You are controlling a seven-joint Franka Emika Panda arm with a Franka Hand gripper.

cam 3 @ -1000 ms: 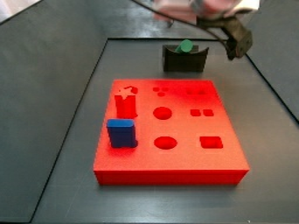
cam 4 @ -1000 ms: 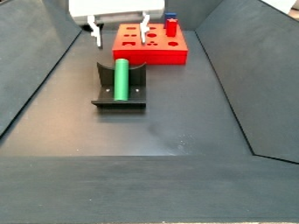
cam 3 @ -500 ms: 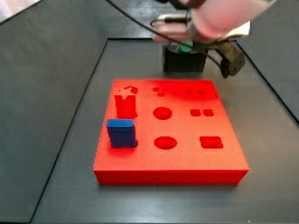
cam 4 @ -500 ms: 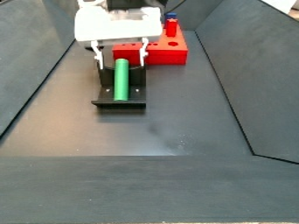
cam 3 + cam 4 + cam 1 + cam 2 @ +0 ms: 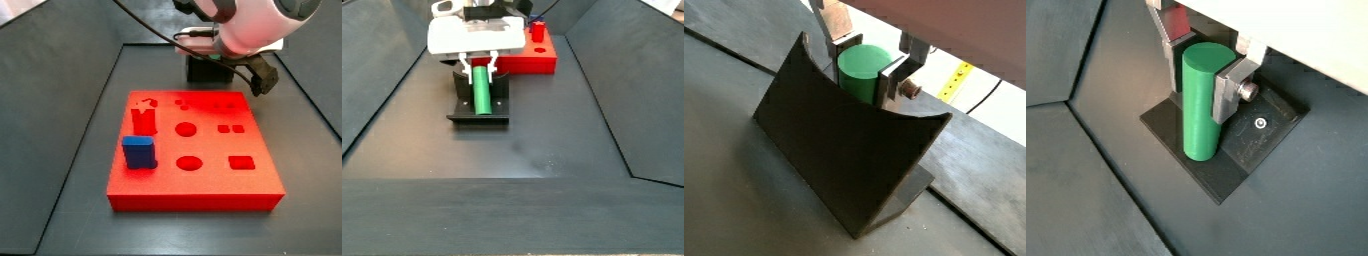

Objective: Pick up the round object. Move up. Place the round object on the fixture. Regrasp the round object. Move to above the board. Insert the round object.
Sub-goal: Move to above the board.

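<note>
gripper [image 5: 476, 66]: white boxy body at the upper left of a side view, dark mounts on top — two slim fingers below it
fingers [image 5: 1233, 85]: flat silver metal plates, seen in both wrist views; one carries a round silver screw head on its outer face
arm [image 5: 254, 22]: rounded white shell at the upper right of a side view, dark grey-black piece under it
cable [image 5: 150, 24]: thin, black — curving along the top of the frame into the arm

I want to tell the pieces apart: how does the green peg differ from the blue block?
The green peg is a slim cylinder; the blue block is squat and square. The peg rests on the fixture between the gripper fingers; the block stands upright on the red board, untouched. Both are plain-coloured.
</note>
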